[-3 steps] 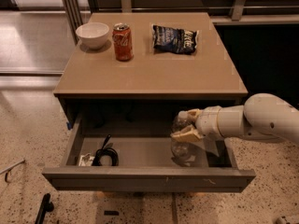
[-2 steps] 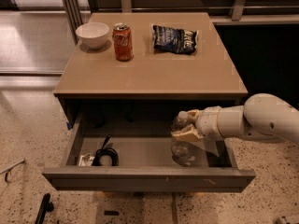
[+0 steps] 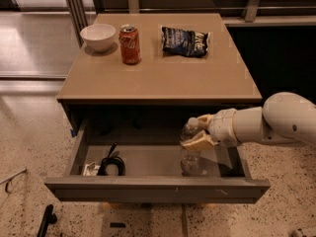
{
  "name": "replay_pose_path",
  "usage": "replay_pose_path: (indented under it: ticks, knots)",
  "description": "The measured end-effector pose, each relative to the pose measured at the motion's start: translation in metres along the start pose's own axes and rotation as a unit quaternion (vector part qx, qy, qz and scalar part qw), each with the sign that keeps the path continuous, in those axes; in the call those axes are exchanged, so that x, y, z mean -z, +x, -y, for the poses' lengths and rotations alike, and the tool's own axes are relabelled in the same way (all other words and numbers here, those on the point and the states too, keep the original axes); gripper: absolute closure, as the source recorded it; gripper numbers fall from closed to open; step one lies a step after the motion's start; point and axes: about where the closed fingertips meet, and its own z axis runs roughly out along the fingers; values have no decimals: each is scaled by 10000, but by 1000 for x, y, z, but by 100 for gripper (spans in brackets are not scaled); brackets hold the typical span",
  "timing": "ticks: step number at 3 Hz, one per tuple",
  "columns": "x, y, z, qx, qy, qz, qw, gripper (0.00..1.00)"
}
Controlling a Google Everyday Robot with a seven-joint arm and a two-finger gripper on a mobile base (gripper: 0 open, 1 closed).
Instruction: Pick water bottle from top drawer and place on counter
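Gripper (image 3: 200, 131) now shut, clasping water bottle (image 3: 190, 158), top drawer (image 3: 158, 188)

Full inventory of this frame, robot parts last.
counter: 1, tan, cabinet top
bowl: 1, white, counter back left
soda can: 1, red, upright right of the bowl
chip bag: 1, dark blue, counter back right
top drawer: 1, grey, pulled open below the counter
water bottle: 1, clear, upright in the drawer's right half
cable: 1, black, coiled in the drawer's left half
small item: 1, white, beside the cable; cannot tell what it is
floor: speckled terrazzo, around the cabinet
arm: 1, white, entering from the right
gripper: 1, tan fingers, shut on the water bottle's upper part
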Motion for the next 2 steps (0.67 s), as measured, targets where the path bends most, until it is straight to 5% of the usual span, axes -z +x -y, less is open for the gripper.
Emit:
replay_pose_path:
  ticks: [2]
  knots:
    - [54, -94, 9, 3, -660, 82, 9978, 100]
